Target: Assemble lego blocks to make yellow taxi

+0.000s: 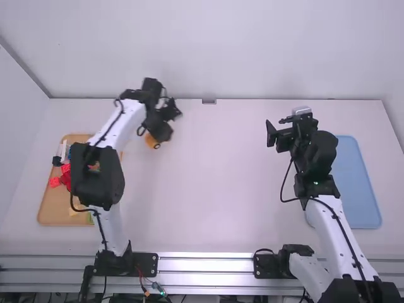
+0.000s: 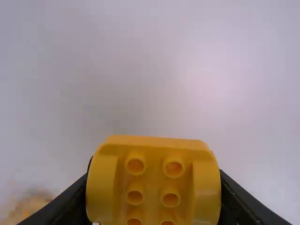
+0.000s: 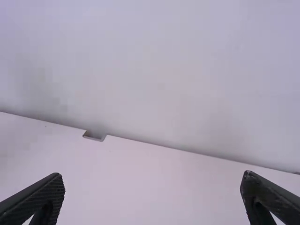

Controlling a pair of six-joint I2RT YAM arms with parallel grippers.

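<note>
Over the left part of the table, toward the back, my left gripper (image 1: 165,121) holds a yellow block (image 1: 151,141), partly covered by the gripper. In the left wrist view the yellow block (image 2: 153,180) shows its top with round studs, clamped between the fingers of my left gripper (image 2: 153,199). My right gripper (image 1: 275,134) is above the right half of the table. In the right wrist view my right gripper (image 3: 153,197) has its fingers wide apart with nothing between them.
A wooden tray (image 1: 53,214) at the left, partly under the left arm, holds red blocks (image 1: 65,177) and several other pieces. A blue tray (image 1: 356,183) lies at the right, beside the right arm. A white wall stands behind the table's back edge.
</note>
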